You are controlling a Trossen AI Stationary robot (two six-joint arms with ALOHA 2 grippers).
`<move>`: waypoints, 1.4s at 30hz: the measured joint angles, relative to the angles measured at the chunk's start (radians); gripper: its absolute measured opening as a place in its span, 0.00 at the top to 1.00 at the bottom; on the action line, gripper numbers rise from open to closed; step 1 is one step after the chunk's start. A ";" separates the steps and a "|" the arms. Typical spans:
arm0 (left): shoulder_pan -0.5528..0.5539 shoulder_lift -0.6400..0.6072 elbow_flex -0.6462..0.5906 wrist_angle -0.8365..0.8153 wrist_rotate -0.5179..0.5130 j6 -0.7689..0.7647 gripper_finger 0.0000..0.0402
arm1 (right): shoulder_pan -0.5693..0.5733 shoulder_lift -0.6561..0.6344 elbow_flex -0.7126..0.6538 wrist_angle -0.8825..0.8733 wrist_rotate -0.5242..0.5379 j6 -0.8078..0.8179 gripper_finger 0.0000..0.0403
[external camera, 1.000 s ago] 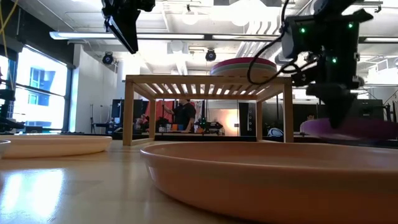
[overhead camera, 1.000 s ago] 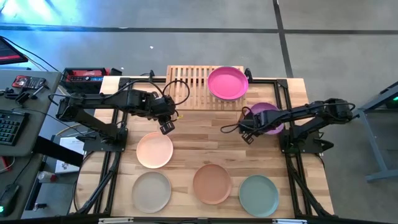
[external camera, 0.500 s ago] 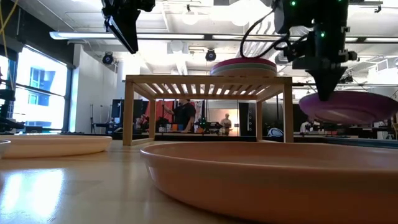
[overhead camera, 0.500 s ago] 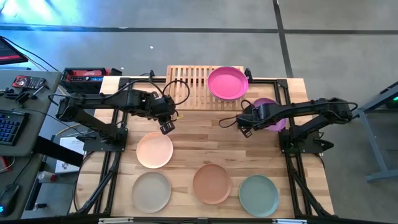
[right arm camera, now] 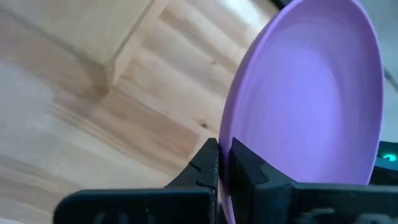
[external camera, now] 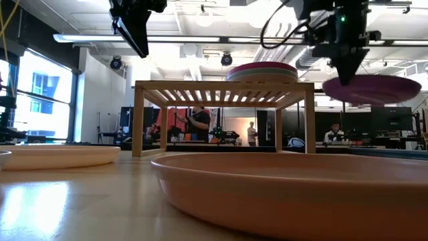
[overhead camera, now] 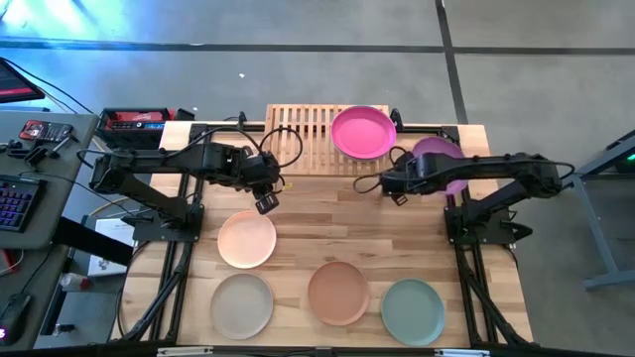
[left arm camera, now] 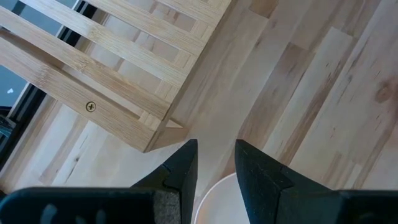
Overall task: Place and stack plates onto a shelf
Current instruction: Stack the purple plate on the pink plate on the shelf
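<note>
My right gripper (overhead camera: 395, 186) is shut on the purple plate (overhead camera: 438, 162), lifted beside the right end of the light-wood shelf (overhead camera: 303, 130). On the shelf's right half sits a stack with a magenta plate (overhead camera: 362, 132) on top; the low view shows a green one under it (external camera: 262, 74). My left gripper (overhead camera: 266, 203) hangs open above the table, between the shelf's near left corner and the peach plate (overhead camera: 246, 239). The peach, beige (overhead camera: 241, 304), terracotta (overhead camera: 338, 292) and grey-teal (overhead camera: 413, 310) plates lie flat on the table. My right gripper pinches the purple plate's rim (right arm camera: 225, 149) between its two fingers (right arm camera: 208, 163), on the side of the plate toward the table's left. In the low view the fingers come down from above. The plate (external camera: 371, 88) is lifted clear and sits almost level, at about the height of the shelf top.
The shelf's left half (overhead camera: 294, 127) shows bare slats. Black frame rails (overhead camera: 466, 268) run along both table sides. A desk with a keyboard and tools (overhead camera: 30, 149) stands left of the table. Bare wood lies between the two arms.
My right gripper has risen with the purple plate and moved toward the table's far edge and the shelf. The plate has gone from low over the table to about shelf-top height, staying roughly level. My left arm has kept still.
</note>
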 joint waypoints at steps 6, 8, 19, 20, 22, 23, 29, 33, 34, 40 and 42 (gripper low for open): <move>0.000 0.000 0.000 0.000 0.000 -0.001 0.76 | -0.039 -0.001 0.118 -0.077 0.084 -0.056 1.00; 0.000 0.000 0.000 0.000 0.000 -0.001 0.76 | -0.063 -0.001 0.165 -0.076 0.115 -0.106 1.00; 0.000 0.000 0.000 0.000 0.001 -0.028 0.76 | -0.236 -0.001 0.452 0.001 0.268 -0.532 1.00; 0.000 0.000 0.000 0.000 0.001 -0.035 0.76 | -0.251 -0.001 0.471 0.030 0.271 -0.589 1.00; 0.000 0.000 0.000 0.000 0.001 -0.051 0.76 | -0.278 -0.001 0.504 0.100 0.271 -0.703 1.00; 0.000 0.000 0.000 0.000 0.001 -0.053 0.76 | -0.289 -0.001 0.517 0.140 0.271 -0.760 1.00; 0.000 0.000 0.000 0.000 0.001 -0.073 0.76 | -0.335 -0.001 0.550 0.359 0.222 -1.088 1.00; 0.000 0.000 0.000 0.000 0.001 -0.079 0.76 | -0.346 0.005 0.549 0.445 0.124 -1.288 1.00; 0.000 0.000 0.000 0.000 0.001 -0.079 0.76 | -0.346 0.010 0.549 0.456 0.109 -1.321 1.00; 0.000 0.000 0.000 0.000 0.001 -0.079 0.76 | -0.341 0.051 0.548 0.429 -0.038 -1.487 1.00; 0.000 0.000 0.000 0.000 0.001 -0.079 0.76 | -0.329 0.070 0.548 0.396 -0.083 -1.523 1.00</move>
